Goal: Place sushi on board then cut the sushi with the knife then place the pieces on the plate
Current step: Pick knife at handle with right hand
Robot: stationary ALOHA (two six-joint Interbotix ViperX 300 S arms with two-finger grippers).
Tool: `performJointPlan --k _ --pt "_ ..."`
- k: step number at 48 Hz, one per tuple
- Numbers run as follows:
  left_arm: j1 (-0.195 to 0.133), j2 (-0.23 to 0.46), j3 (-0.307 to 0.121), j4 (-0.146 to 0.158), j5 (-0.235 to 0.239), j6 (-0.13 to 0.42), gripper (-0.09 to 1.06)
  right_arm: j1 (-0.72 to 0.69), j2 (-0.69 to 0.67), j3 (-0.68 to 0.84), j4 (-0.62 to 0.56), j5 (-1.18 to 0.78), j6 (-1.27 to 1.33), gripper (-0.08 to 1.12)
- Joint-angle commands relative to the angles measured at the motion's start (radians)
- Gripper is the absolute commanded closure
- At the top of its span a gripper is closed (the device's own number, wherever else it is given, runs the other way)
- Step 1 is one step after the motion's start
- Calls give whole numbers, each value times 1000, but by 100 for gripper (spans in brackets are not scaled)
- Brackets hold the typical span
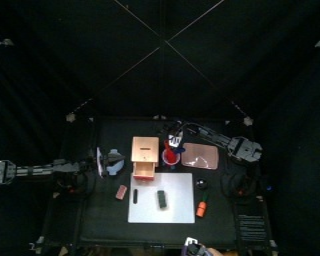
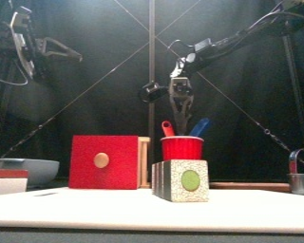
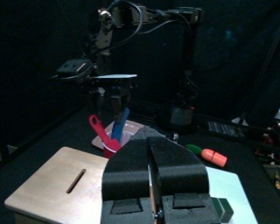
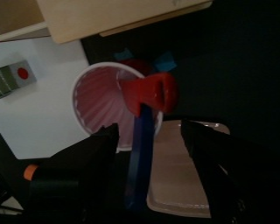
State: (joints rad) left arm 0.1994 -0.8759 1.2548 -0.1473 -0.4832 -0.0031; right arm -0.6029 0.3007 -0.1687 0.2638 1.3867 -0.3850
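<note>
Behind the sushi roll (image 2: 182, 180), the right pincer (image 2: 181, 109) points down, open, over the blue knife (image 2: 199, 126).

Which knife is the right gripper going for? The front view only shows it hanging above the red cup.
Observer: The right wrist view shows the blue knife between the open jaws of the right gripper, not yet clamped.
Operator: How does the sushi lie?
Observer: In the top view the sushi roll lies on the white cutting board, lengthwise front to back.
Operator: And the other arm?
Observer: The left gripper is shut, per the left wrist view.
</note>
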Motion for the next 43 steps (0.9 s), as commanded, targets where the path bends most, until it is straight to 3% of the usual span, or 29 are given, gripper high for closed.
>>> performJointPlan --k 1,16,28,43 --pt "3 2 -12 -5 -11 -2 89 -6 12 -103 0 26 -6 13" --pt "3 2 -12 -18 -11 -2 89 0 71 -163 -2 60 -15 15" --pt "29 2 -11 -29 -11 -2 89 2 78 -176 9 75 -23 17" --pt "37 2 0 -31 -11 -2 89 3 101 -213 46 78 -25 28"
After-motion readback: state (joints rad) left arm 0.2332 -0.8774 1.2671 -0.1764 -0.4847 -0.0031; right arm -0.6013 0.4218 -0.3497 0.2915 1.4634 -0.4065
